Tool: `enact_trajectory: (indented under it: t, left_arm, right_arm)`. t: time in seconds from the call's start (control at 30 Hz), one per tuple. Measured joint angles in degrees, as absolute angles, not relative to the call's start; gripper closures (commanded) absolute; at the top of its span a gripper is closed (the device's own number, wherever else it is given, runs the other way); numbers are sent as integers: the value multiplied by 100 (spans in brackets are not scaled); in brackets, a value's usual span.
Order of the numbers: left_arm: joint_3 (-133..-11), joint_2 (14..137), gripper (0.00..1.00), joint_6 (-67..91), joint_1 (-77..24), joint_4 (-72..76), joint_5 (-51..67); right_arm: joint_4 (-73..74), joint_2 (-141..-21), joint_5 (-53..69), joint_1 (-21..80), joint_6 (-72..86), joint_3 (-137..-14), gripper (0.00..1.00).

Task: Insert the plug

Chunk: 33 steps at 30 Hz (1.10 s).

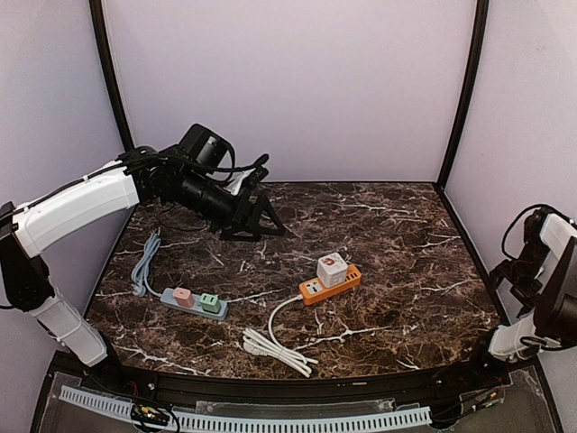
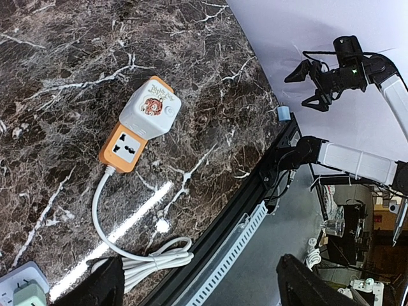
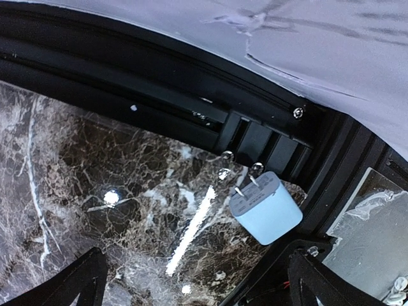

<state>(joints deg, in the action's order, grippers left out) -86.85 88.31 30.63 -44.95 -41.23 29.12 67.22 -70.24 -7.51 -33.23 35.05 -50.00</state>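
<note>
Roughly mid-way across the dark marble table (image 1: 406, 225): an orange power strip (image 1: 330, 285), lying flat. Plugged into its right half, a white cube adapter (image 1: 332, 269) with a small round picture on top; next to that, toward the cord end, one bare socket facing up. Trailing from the strip's left end toward the near edge, a white cord (image 1: 275, 347), gathered into a loose bundle.

Left of the orange power strip and a little nearer: a grey power strip (image 1: 194, 304). Seated in it side by side, a pink plug (image 1: 183, 296) and a green plug (image 1: 210, 302). Running off behind it, a grey cord (image 1: 144, 262).

Well to the right of the orange power strip, just beside the black rail (image 3: 191, 108) that edges the table: the blue plug (image 3: 264, 207), lying on its side on the marble, two metal prongs aimed at that rail. Touched by neither arm.

Behind and left of the orange power strip, up in the air: the left gripper (image 1: 266, 216), fingers spread wide, gripping nothing. Far right of the orange power strip, out past the table's edge and raised: the right gripper (image 2: 298, 89), likewise spread fully apart and empty, with the blue plug lying ahead of its fingers in its own wrist view.
</note>
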Motion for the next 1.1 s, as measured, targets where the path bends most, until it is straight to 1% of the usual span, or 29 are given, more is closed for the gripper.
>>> enact_trajectory:
  t: [0.1,0.23,0.37,0.53,0.67,0.8,0.97,1.1]
  left_arm:
    - [-8777,8930,19,3020,-4495,-4130,2980]
    - [-8781,8993,20,2998,-4495,-4134,3046]
    - [-8781,9011,21,2971,-4495,-4136,3072]
    - [-8781,9011,21,2954,-4495,-4134,3092]
    - [-8779,9011,23,2954,-4495,-4132,3096]
    - [-8761,9011,24,2954,-4495,-4123,3105]
    - [-8707,9011,25,2954,-4495,-4082,3109]
    - [-8683,9011,26,2954,-4495,-4042,3111]
  right_arm:
    - [6692,-7006,-899,-3555,3601,-4960,3]
    - [6563,-6842,-1037,-3876,3837,-4770,11]
    - [6536,-6541,-1063,-4010,4058,-4442,23]
    - [6525,-6386,-1007,-4018,4298,-4364,29]
    - [6508,-6292,-871,-4023,4224,-4364,30]
    - [6584,-5861,-698,-4029,4241,-4464,34]
    - [6770,-5439,-318,-4040,4392,-4661,27]
    - [6919,-5439,-362,-4040,4237,-4860,24]
